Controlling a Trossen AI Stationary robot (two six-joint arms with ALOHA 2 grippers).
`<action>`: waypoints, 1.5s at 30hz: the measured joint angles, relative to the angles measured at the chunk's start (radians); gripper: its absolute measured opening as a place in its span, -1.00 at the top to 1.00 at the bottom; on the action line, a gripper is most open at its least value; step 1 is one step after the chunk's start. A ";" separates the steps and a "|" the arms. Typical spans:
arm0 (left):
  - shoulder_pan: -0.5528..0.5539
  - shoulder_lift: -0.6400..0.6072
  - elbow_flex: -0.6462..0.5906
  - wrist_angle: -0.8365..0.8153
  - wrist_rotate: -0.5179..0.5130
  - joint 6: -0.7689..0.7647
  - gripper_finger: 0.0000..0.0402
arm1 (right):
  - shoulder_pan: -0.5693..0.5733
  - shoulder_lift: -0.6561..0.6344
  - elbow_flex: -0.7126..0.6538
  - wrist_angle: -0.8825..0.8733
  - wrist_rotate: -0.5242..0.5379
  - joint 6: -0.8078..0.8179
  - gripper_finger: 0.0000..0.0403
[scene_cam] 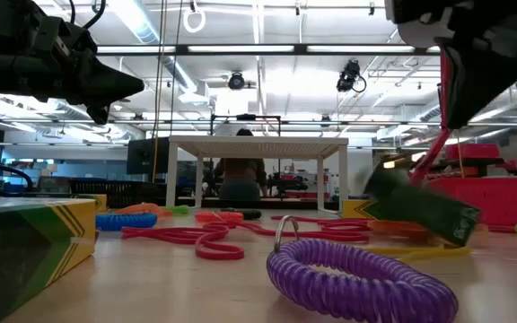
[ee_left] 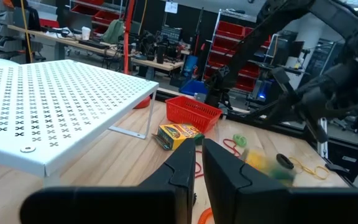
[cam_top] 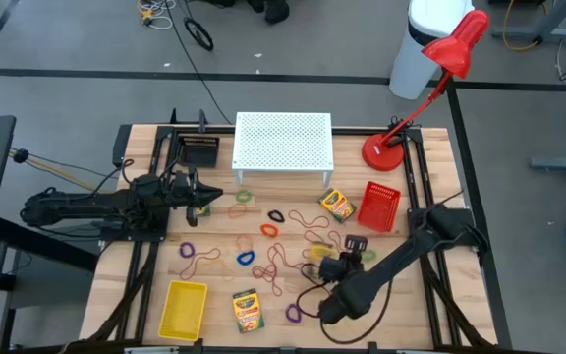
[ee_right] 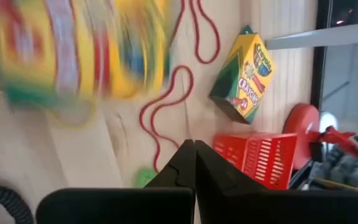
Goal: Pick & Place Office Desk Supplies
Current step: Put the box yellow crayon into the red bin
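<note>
Crayon boxes lie flat on the wooden table: one [cam_top: 336,204] by the red basket, one [cam_top: 248,309] near the front edge. A third [cam_top: 320,256] shows blurred, and in the low view it stands tilted [scene_cam: 420,208]. Coloured elastic loops, such as a purple one [scene_cam: 357,278], and reddish rubber bands [cam_top: 283,261] are scattered across the middle. My right gripper [cam_top: 345,264] is shut with nothing between its fingers, slanting down beside the blurred box [ee_right: 73,50]. My left gripper [ee_left: 199,168] waits level at the table's left, fingers together. My right gripper's shut fingers [ee_right: 185,155] point slanting down next to the blurred crayon box. Bare wood shows between their tips and the box in the right wrist view. Whether any part of the gripper touches the box, I cannot tell.
A white perforated stand [cam_top: 283,143] sits at the far middle, with a red desk lamp's base [cam_top: 383,151] to its right. A red basket [cam_top: 379,205] stands at the right and a yellow tray [cam_top: 183,307] at the near left.
</note>
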 joint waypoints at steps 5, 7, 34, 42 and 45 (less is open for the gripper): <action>0.000 0.000 0.000 0.000 0.000 0.000 0.83 | 0.000 0.014 -0.005 0.001 0.055 -0.007 1.00; 0.000 0.000 0.000 0.000 0.000 0.000 0.83 | -0.003 0.010 -0.005 0.003 0.084 0.002 0.99; 0.000 0.000 0.000 0.000 0.000 0.000 0.83 | -0.664 -0.428 -0.559 1.038 -0.743 -0.581 0.53; 0.000 0.000 0.000 0.003 -0.001 0.000 0.83 | -0.668 -0.331 -0.509 0.950 -0.728 -0.781 0.47; 0.000 0.000 0.000 0.004 0.004 0.000 0.83 | -0.668 -0.321 -0.508 0.949 -0.716 -0.793 0.46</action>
